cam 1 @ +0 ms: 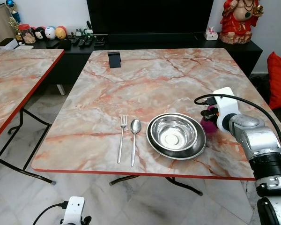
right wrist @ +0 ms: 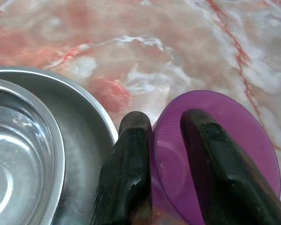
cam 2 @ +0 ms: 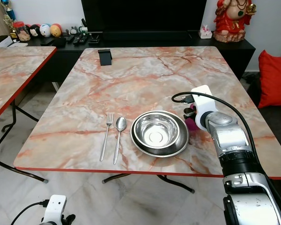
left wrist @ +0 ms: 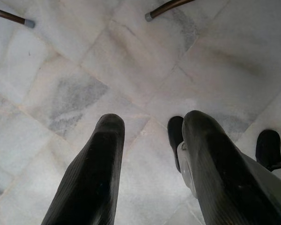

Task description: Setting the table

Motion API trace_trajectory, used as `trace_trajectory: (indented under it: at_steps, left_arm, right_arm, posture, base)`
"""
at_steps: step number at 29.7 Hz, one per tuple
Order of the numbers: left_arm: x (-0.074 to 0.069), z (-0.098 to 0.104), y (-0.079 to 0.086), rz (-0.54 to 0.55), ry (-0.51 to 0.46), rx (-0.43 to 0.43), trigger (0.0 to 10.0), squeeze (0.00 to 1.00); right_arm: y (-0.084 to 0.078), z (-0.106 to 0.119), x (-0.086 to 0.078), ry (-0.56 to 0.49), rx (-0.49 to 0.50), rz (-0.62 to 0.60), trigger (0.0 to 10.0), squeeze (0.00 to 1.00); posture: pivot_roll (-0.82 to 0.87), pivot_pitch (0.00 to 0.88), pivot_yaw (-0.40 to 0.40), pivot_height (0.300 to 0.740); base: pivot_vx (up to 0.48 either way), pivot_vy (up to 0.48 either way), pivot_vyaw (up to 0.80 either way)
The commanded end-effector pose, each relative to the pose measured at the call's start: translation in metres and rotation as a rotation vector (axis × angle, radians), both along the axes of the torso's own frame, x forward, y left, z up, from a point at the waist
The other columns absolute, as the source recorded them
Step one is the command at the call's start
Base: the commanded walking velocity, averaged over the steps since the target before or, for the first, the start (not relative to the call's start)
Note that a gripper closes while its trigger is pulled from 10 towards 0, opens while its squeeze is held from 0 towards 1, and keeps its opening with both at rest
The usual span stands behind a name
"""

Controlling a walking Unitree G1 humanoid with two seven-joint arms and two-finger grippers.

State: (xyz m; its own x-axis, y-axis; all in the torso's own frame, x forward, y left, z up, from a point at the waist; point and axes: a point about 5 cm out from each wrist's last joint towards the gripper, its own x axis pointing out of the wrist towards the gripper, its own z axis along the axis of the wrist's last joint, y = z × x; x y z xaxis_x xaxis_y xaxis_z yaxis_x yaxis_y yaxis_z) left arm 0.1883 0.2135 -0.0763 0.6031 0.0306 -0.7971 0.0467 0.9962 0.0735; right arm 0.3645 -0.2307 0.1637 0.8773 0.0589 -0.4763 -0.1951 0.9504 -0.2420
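Observation:
On the marble table (cam 1: 131, 79) a fork (cam 1: 122, 138) and a spoon (cam 1: 134, 136) lie side by side, left of a steel bowl (cam 1: 174, 131) that sits in a steel plate (cam 1: 200, 146). Just right of the plate stands a purple cup (right wrist: 225, 136), upright on the tabletop. My right gripper (right wrist: 164, 117) is open around the cup's rim, one finger inside and one outside against the wall nearest the plate. The left gripper (left wrist: 153, 119) hangs low over the floor tiles, open and holding nothing.
A small black stand (cam 1: 114, 59) sits at the table's far edge. A second marble table (cam 1: 14, 75) is to the left with a gap between. Behind are a dark console with toys, a red statue (cam 1: 239, 18) and a red cushion (cam 1: 280, 79).

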Motion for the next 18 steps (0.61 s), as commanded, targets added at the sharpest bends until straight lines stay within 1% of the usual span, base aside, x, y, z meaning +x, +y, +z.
trace_trajectory:
  at_steps: [1,3,8,18]
  left_arm:
    - [-0.0072,-0.0035,0.0023,0.004,0.034,0.009,10.0,0.00]
    - [-0.0072,-0.0036,0.0023,0.005,0.034,0.009,10.0,0.00]
    - [-0.0073,-0.0036,0.0022,0.005,0.035,0.010,10.0,0.00]
    - [-0.0077,-0.0038,0.0019,0.005,0.034,0.011,10.0,0.00]
  right_arm:
    - [0.0034,0.0042,0.0036,-0.011,-0.016,0.009,10.0,0.00]
    - [0.0043,0.0037,0.0037,-0.010,-0.018,0.016,10.0,0.00]
    - [0.0029,0.0001,0.0030,0.005,-0.096,0.030,10.0,0.00]
    - [0.0053,0.0028,0.0045,-0.011,-0.079,0.032,10.0,0.00]
  posture:
    - [-0.08,0.000,0.034,0.740]
    - [-0.08,0.000,0.034,0.740]
    - [-0.08,0.000,0.032,0.740]
    - [-0.08,0.000,0.031,0.740]
  base:
    - [0.000,0.000,0.00]
    - [0.000,0.000,0.00]
    - [0.000,0.000,0.00]
    - [0.000,0.000,0.00]
